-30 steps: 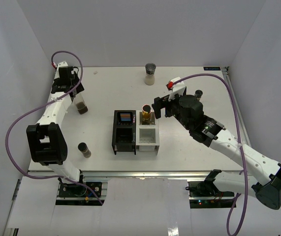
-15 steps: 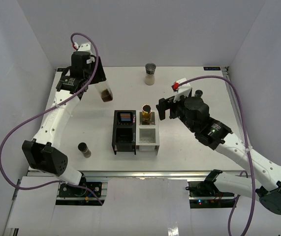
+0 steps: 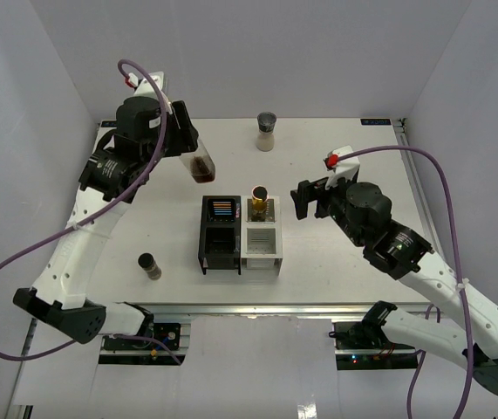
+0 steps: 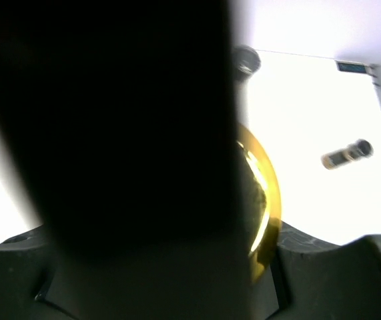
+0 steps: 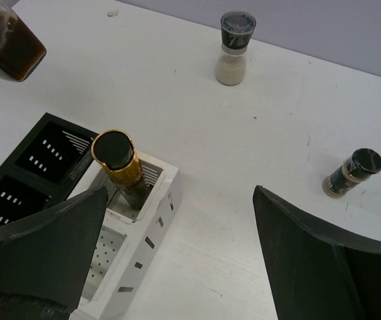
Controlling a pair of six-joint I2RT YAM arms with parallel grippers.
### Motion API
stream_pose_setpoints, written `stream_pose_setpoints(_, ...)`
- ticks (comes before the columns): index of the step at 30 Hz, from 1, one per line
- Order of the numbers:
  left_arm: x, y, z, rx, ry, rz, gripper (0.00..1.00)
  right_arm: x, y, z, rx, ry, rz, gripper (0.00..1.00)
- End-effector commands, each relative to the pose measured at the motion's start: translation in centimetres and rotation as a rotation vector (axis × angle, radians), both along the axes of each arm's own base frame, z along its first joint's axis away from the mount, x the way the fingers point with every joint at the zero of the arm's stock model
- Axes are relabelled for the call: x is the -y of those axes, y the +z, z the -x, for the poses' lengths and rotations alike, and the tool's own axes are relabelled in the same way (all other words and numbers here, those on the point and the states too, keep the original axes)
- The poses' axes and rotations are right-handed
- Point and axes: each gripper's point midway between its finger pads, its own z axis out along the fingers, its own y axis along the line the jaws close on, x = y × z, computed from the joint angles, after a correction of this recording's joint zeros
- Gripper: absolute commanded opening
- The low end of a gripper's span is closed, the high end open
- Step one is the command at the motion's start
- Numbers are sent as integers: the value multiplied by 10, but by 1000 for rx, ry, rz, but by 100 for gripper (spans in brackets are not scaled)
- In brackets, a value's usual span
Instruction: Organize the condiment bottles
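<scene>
My left gripper is shut on a clear glass bottle of dark brown liquid and holds it tilted in the air just beyond the rack's far-left corner. That bottle fills the left wrist view, where only its gold rim is clear. It also shows in the right wrist view. A gold-necked bottle stands in the rack's far white compartment. My right gripper is open and empty, to the right of it. A grey-lidded shaker stands at the back. One dark jar stands front left, another at the right.
The black-and-white rack stands mid-table; its far black compartment and its two near compartments look empty. The white enclosure walls close in the left, back and right sides.
My left arm has lifted the brown-liquid bottle off the far-left table and carried it right toward the rack. My right gripper has drawn back to the right, away from the gold-necked bottle.
</scene>
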Motion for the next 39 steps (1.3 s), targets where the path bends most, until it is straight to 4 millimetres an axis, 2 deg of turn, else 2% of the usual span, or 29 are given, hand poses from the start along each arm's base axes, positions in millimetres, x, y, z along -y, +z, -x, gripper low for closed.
stream_pose_setpoints(1,6,32,27,83,-26,106,0,6,1,4,-6,-20,-24,96)
stream_pose_setpoints(8,38,-2,40,18,-49,102,0,10,-1,10,-20,-20,-41,96)
stream_pose_setpoints(16,54,-31,37,21,-62,77,0,19,-3,14,-21,-36,-37,96)
stream_pose_setpoints(21,53,-60,34,-21,-35,45,0,23,-8,14,-19,-47,-21,95)
stream_pose_setpoints(28,51,-70,31,18,-26,35,0,23,-16,14,-24,-50,-7,95)
stream_pose_setpoints(39,61,-107,29,24,-53,17,0,21,-23,12,-31,-47,8,95)
